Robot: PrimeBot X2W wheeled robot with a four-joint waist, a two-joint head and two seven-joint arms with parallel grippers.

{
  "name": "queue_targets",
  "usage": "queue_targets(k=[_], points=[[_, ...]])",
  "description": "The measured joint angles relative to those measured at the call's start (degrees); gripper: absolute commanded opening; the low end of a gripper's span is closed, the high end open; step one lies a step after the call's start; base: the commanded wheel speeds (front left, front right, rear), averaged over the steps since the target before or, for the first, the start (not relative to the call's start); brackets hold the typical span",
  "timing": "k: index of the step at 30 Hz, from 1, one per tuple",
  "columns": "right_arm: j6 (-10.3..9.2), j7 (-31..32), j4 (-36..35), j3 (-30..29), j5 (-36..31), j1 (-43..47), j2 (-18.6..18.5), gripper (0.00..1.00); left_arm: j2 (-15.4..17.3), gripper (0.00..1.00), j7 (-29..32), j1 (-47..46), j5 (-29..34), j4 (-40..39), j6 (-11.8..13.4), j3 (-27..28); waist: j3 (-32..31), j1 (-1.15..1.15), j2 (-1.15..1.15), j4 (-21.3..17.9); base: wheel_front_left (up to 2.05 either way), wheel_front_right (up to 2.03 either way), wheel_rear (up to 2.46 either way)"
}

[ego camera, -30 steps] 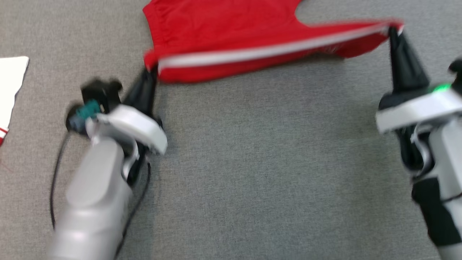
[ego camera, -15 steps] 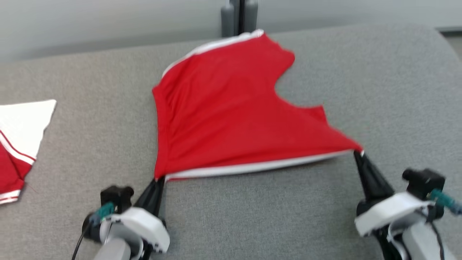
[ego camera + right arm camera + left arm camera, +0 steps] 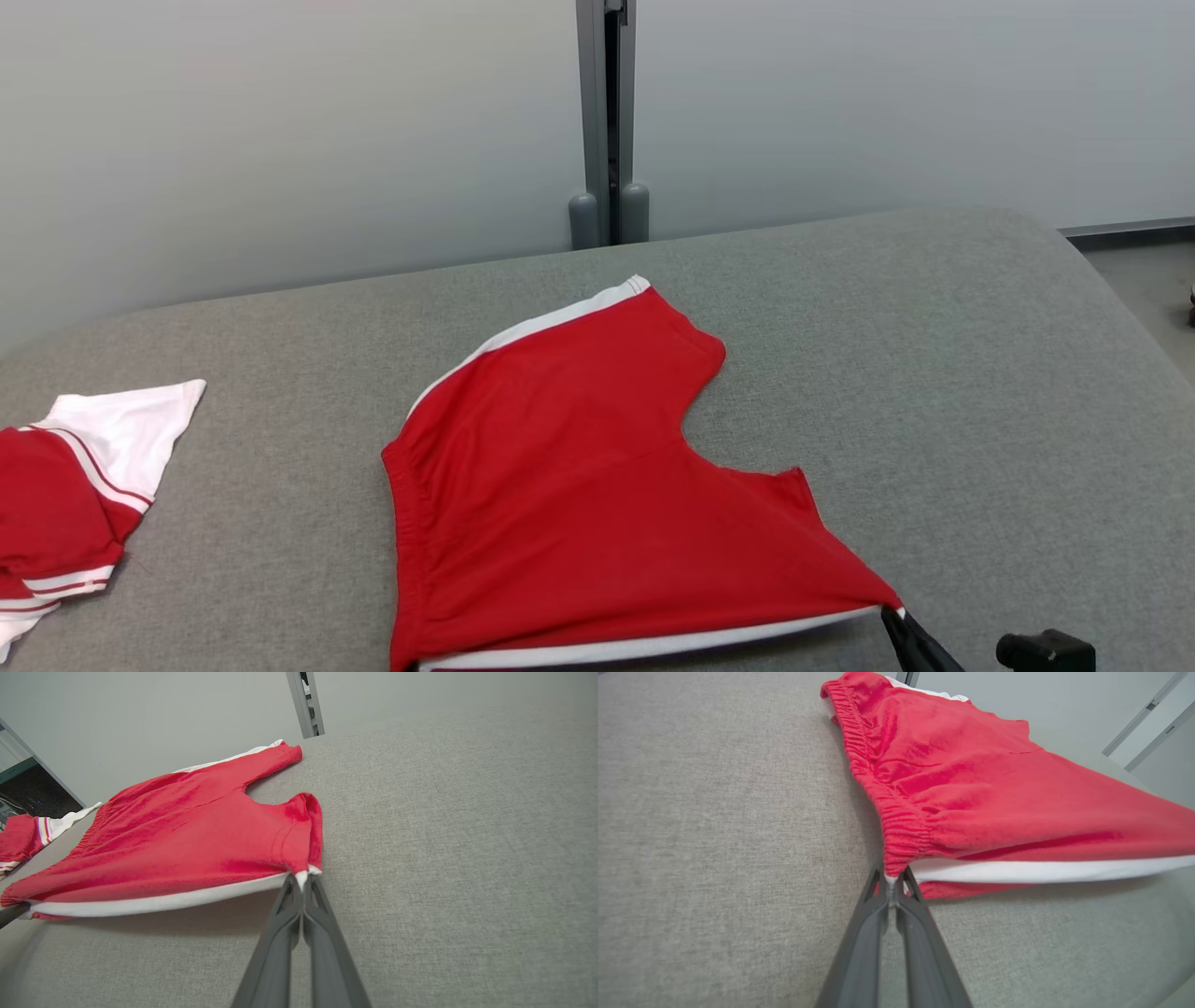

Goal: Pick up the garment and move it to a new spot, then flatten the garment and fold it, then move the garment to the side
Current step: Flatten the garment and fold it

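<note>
The garment (image 3: pixel 579 504) is a pair of red shorts with white side stripes, spread over the grey padded table (image 3: pixel 934 373). Its near edge is lifted a little and stretched between my two grippers. My left gripper (image 3: pixel 891 884) is shut on the waistband corner of the garment (image 3: pixel 994 793). My right gripper (image 3: pixel 302 879) is shut on the white-trimmed leg corner of the garment (image 3: pixel 187 830). In the head view, the right gripper (image 3: pixel 898 618) pokes in at the bottom edge, pinching that corner.
A second red and white garment (image 3: pixel 65 495) lies at the table's left edge. A grey wall with a vertical metal post (image 3: pixel 607 121) stands behind the table. The table's right edge drops to the floor (image 3: pixel 1148 271).
The head camera has tilted up, so the table's far edge and the wall now show. Both grippers stay shut on the garment's near corners.
</note>
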Motion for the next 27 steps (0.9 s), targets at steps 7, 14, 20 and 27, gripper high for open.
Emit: queue_targets(k=[7, 14, 20, 27], points=[[-0.02, 0.0, -3.2, -0.9, 0.7, 3.5, -1.7, 0.0, -0.2, 0.0, 0.0, 3.1, 0.0, -3.5, 0.0, -1.0, -1.1, 0.0, 0.0, 1.8, 0.0, 0.0, 0.0], [-0.05, 0.0, -4.7, -3.9, -1.3, -3.3, -2.7, 0.0, -0.1, 0.0, 0.0, -1.4, 0.7, -7.9, 0.0, -2.9, 1.6, 0.0, 0.0, 4.0, 0.0, 0.0, 0.0], [-0.07, 0.0, -1.7, -4.3, -2.8, -18.2, -4.2, 0.0, -0.7, 0.0, 0.0, -12.2, 0.9, -9.3, 0.0, -4.6, 6.9, 0.0, 0.0, 6.4, 0.0, 0.0, 0.0], [-0.07, 0.0, 7.3, -1.7, -2.8, -35.3, -5.1, 0.0, -2.2, 0.0, 0.0, -23.7, 2.2, -7.3, 0.0, -4.4, 14.6, 0.0, 0.0, 10.0, 0.0, 0.0, 0.0]])
